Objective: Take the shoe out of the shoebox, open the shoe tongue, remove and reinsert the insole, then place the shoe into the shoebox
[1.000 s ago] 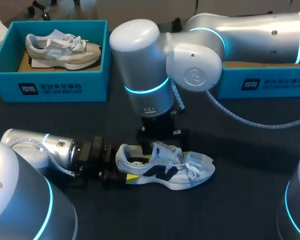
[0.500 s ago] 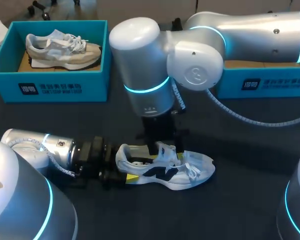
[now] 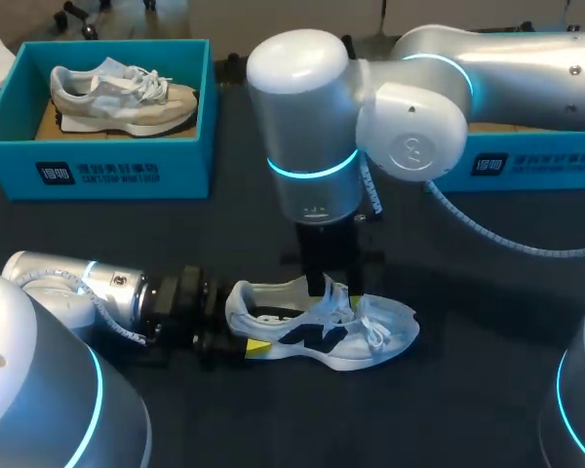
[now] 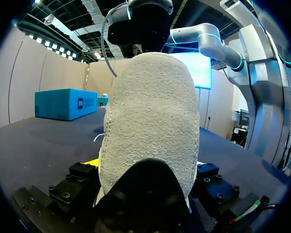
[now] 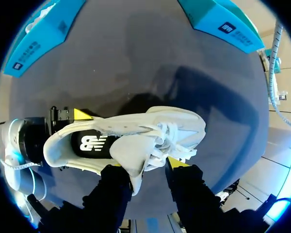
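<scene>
A white shoe point(image 3: 346, 336) with dark side marks lies on its sole on the dark table, toe to the right. My left gripper point(image 3: 242, 330) comes in low from the left with its fingers on either side of the heel point(image 4: 150, 111), gripping it. My right gripper point(image 3: 327, 285) hangs straight down over the shoe's opening. In the right wrist view its fingers point(image 5: 144, 165) are partly closed around the raised white tongue point(image 5: 128, 155), with laces bunched beside it. The dark insole point(image 5: 94, 143) shows inside the shoe.
A teal shoebox point(image 3: 107, 166) at the back left holds a second, grey-beige shoe point(image 3: 122, 93). Another teal box point(image 3: 526, 161) stands at the back right, partly behind my right arm. Dark tabletop point(image 3: 448, 390) lies bare in front of and right of the shoe.
My right gripper has partly closed around the tongue and shifted a little to the right, lifting the tongue. The left gripper and the heel have kept still.
</scene>
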`<state>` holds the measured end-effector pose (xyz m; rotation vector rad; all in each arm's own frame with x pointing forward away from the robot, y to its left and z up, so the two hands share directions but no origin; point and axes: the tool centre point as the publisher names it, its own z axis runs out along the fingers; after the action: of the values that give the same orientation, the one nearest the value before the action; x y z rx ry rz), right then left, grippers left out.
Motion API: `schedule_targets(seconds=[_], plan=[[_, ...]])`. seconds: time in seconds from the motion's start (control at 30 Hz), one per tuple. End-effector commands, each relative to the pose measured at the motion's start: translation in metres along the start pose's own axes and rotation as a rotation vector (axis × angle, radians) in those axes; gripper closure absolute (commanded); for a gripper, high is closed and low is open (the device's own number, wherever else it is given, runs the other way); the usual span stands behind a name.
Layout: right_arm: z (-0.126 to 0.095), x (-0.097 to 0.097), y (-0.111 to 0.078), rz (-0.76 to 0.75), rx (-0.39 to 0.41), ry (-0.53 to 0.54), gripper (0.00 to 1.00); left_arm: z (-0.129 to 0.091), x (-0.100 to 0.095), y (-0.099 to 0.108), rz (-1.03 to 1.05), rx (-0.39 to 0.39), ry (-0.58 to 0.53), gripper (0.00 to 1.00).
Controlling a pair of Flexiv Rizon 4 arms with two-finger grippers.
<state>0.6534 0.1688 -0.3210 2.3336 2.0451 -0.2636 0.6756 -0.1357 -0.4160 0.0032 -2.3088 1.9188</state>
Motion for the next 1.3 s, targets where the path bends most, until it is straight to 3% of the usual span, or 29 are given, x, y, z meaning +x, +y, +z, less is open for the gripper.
schedule_targets(seconds=[0.03,0.07,0.23,0.33,0.7,1.03,1.3], plan=[[0.001,-0.007,-0.010,0.139,-0.012,0.044,0.68,0.000,0.000,-0.001,0.000,-0.001,-0.002,1.00],[0.000,-0.007,-0.012,0.148,-0.013,0.055,0.72,0.000,0.000,-0.001,0.000,-0.001,-0.002,1.00],[-0.001,-0.006,-0.014,0.140,-0.028,0.089,0.74,0.000,0.000,-0.001,0.000,-0.001,-0.002,1.00],[0.001,-0.007,-0.013,0.141,-0.025,0.115,1.00,0.000,0.000,-0.001,0.000,-0.001,-0.002,1.00],[0.003,-0.027,-0.008,0.147,-0.028,0.260,1.00,0.000,0.000,-0.001,0.000,-0.001,-0.002,1.00],[0.008,-0.062,0.001,0.045,-0.017,0.409,1.00,0.000,0.000,-0.001,0.000,-0.001,-0.002,1.00],[0.016,-0.077,0.006,-0.052,-0.042,0.528,1.00,0.000,0.000,-0.001,0.000,-0.001,-0.002,1.00]])
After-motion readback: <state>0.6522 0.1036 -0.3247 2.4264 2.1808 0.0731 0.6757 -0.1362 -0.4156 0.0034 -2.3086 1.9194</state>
